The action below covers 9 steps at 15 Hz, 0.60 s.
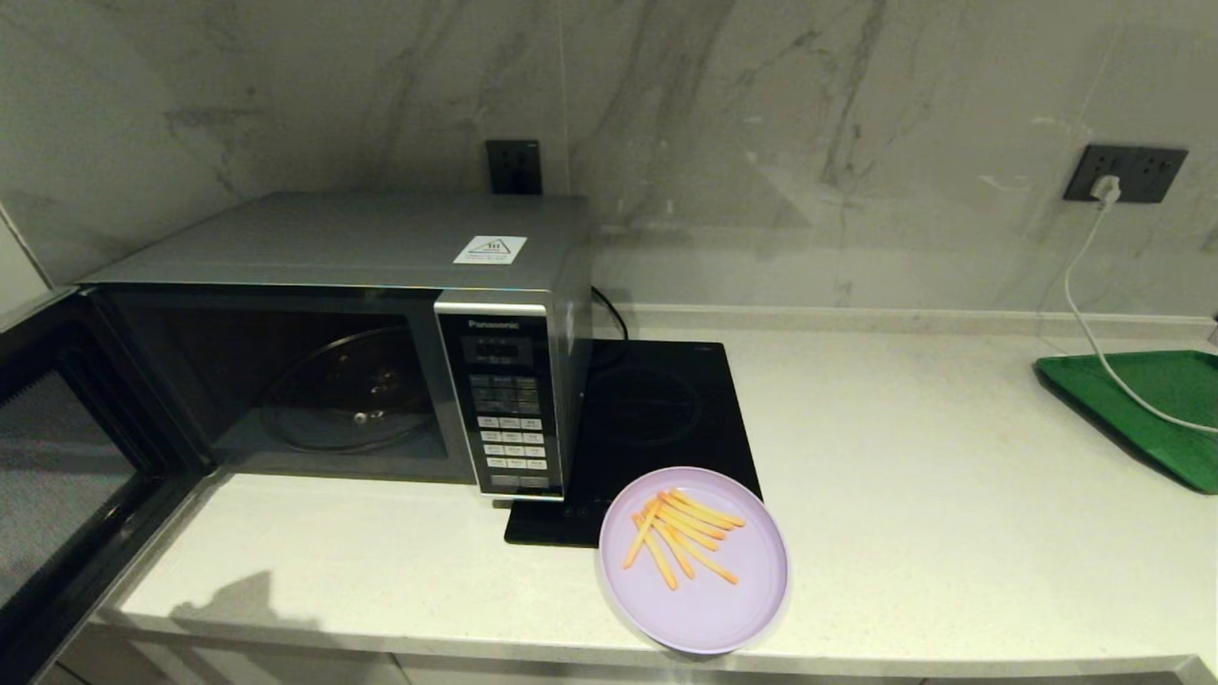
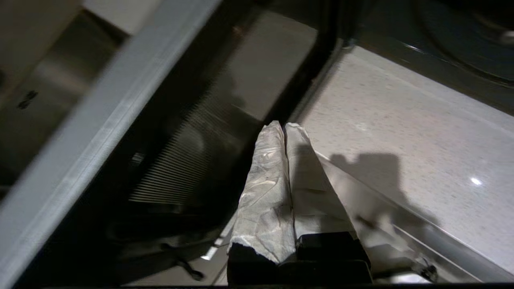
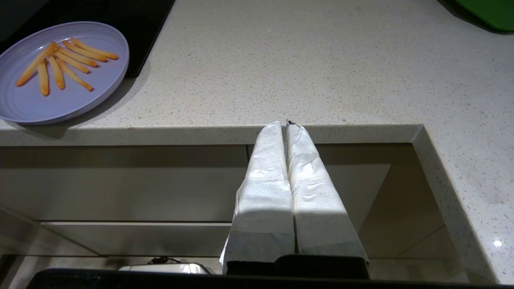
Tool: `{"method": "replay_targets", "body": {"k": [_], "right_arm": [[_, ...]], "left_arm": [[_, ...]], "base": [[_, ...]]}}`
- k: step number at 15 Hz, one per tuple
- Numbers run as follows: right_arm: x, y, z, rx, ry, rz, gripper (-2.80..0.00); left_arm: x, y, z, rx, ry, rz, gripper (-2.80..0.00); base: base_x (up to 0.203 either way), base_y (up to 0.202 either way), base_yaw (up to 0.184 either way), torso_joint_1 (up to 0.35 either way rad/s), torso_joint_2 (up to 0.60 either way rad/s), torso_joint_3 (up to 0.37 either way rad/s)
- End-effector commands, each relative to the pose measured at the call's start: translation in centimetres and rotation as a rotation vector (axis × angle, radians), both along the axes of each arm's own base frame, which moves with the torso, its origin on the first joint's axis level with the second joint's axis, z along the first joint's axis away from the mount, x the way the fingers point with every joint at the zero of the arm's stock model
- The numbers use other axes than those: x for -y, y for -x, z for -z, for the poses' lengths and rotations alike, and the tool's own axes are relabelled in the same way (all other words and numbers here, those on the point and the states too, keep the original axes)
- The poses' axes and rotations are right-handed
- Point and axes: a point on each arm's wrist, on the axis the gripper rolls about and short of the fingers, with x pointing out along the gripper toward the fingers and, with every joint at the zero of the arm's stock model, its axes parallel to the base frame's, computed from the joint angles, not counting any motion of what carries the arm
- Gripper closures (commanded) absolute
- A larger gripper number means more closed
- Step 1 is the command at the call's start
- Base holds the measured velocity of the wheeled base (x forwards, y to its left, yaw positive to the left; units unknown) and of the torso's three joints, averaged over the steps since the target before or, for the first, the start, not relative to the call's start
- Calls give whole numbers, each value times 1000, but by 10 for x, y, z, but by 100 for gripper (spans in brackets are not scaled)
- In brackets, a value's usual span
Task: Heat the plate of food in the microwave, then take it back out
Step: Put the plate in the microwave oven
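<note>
The pale lilac plate of food point(image 1: 695, 561) with orange-yellow sticks rests on the counter's front edge, partly over the black hob; the right wrist view also shows the plate of food point(image 3: 60, 76). The silver-grey microwave point(image 1: 381, 323) stands at the left with its door point(image 1: 57, 476) swung wide open and its glass turntable bare. My left gripper point(image 2: 284, 125) is shut and empty, close by the open door point(image 2: 180, 160) near the counter's front edge. My right gripper point(image 3: 284, 123) is shut and empty, above the counter's front edge, to the right of the plate. Neither arm shows in the head view.
A flat black induction hob point(image 1: 657, 419) lies right of the microwave. A green tray point(image 1: 1151, 409) sits at the far right with a white cable point(image 1: 1094, 323) running across it from a wall socket. Cabinet fronts point(image 3: 120, 184) lie under the counter.
</note>
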Motion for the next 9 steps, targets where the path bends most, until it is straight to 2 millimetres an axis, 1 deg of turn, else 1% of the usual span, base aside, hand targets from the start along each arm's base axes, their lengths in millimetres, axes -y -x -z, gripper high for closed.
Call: {"method": "replay_targets", "body": {"k": [1, 4, 6, 8, 9], "right_arm": [[0, 0, 0, -2, 0, 0, 0], [0, 0, 0, -2, 0, 0, 0], [0, 0, 0, -1, 0, 0, 0], [0, 0, 0, -2, 0, 0, 0], [0, 0, 0, -3, 0, 0, 0]], "left_arm": [[10, 0, 6, 2, 38, 98, 0], [33, 0, 25, -30, 120, 255, 0], [54, -3, 33, -32, 208, 348, 0], [82, 0, 40, -63, 319, 469, 0], [98, 4, 43, -93, 378, 540, 0]], "base": [[0, 0, 0, 0, 0, 0], [0, 0, 0, 0, 0, 0], [0, 0, 0, 0, 0, 0], [0, 0, 0, 0, 0, 0], [0, 0, 0, 0, 0, 0]]}}
